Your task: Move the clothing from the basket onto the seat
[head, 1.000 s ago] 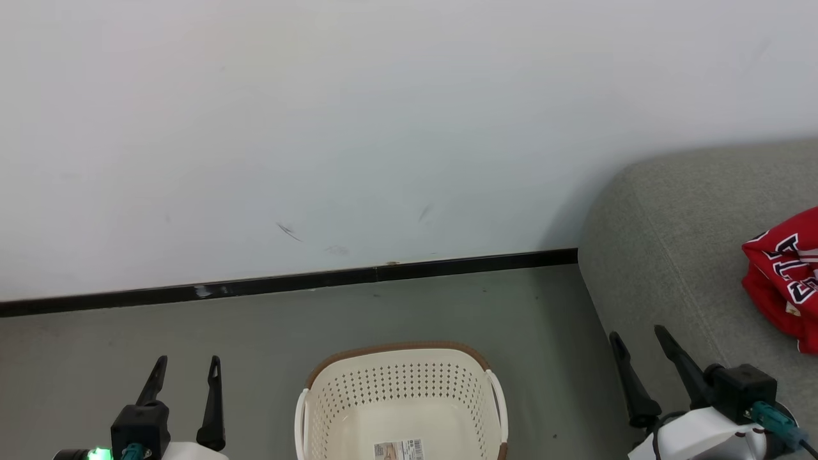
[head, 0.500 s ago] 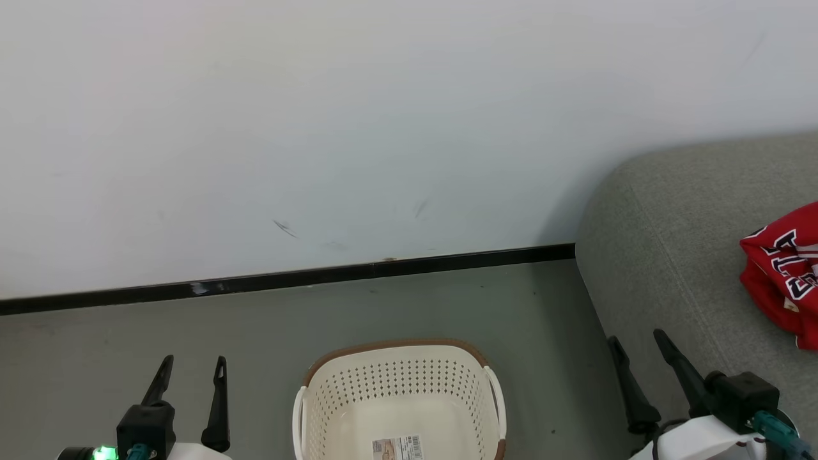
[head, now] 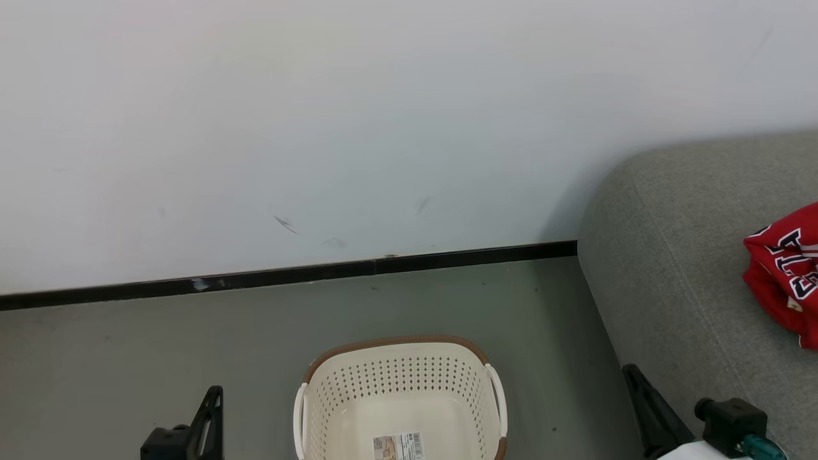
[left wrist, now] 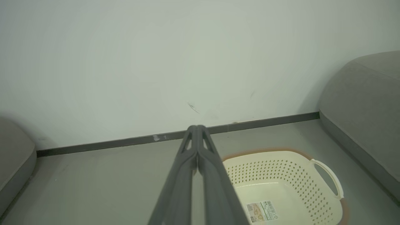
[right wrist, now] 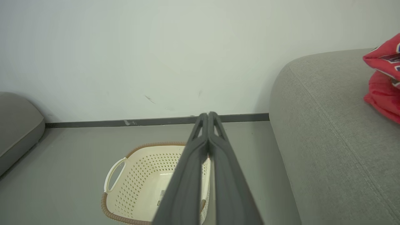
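The left gripper (left wrist: 197, 129) is closed, its two dark fingers pressed together along their length with nothing between them, pointing toward the black baseboard (left wrist: 175, 137). The right gripper (right wrist: 208, 116) is closed in the same way, also holding nothing. In the head view each shows as a dark finger at the bottom edge, one on either side of the basket (head: 396, 377). The basket stands on the grey floor (head: 192, 345), well apart from the baseboard and near the side of the seat (head: 671, 255). On its bare bottom lies a barcode sticker (head: 398, 445), whose print is too small to read. The clothing (head: 783, 275), a bright red jersey, lies bunched on top of the seat, back from its rounded corner. The head view shows large black letters outlined in white on it, cut off by the picture's edge, so no word can be made out. In the right wrist view the jersey appears as red folds with a sliver of lettering. Both wrist views add a second grey upholstered piece (left wrist: 12, 156) on the floor by the wall, on the basket's other side.
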### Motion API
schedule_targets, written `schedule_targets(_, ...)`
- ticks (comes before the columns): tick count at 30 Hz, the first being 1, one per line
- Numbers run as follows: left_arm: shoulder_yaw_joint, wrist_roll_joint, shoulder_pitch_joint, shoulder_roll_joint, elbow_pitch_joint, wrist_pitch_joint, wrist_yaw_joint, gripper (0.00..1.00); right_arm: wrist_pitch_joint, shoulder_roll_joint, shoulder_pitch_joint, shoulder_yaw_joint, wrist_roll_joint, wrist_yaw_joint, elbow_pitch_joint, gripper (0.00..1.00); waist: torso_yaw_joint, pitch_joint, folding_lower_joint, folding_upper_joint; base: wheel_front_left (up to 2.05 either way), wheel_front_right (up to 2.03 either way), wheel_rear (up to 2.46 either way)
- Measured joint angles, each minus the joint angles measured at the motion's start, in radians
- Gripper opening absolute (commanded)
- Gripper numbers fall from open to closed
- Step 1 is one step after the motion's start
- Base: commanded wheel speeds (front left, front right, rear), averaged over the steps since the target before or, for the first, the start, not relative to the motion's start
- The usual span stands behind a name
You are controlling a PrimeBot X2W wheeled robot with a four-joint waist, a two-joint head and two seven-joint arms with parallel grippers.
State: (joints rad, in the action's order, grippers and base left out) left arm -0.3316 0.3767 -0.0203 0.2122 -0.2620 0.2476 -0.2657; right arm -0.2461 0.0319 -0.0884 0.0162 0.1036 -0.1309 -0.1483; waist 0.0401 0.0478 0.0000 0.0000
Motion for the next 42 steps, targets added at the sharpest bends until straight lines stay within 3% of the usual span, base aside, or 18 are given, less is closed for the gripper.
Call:
schedule_targets(8,0.027,0.067,0.012,-0.016,-0.003,-0.019,0.023,0.00,0.000,-0.001,-0.013,0.013,0.061,0.000,-0.001,0.00,-0.001,-0.002,0.0000,0.0000,0.00,0.00,0.00)
schedule_targets(19,0.072,0.236,0.012,-0.034,-0.002,-0.064,0.068,0.00,0.022,-0.001,-0.014,0.015,0.287,0.000,0.013,0.00,-0.006,-0.008,0.0009,0.0000,0.00,0.00,0.00)
schedule_targets(36,0.144,0.444,0.011,-0.063,0.005,-0.133,0.135,0.00,0.084,0.008,-0.004,-0.009,0.562,0.000,0.002,0.00,-0.015,-0.007,0.0151,0.0000,0.00,0.00,0.00)
schedule_targets(42,0.168,0.517,0.010,-0.078,0.007,-0.155,0.156,0.00,0.107,0.013,0.002,-0.014,0.659,0.000,-0.010,0.00,-0.018,-0.005,0.0174,0.0000,0.00,0.00,0.00)
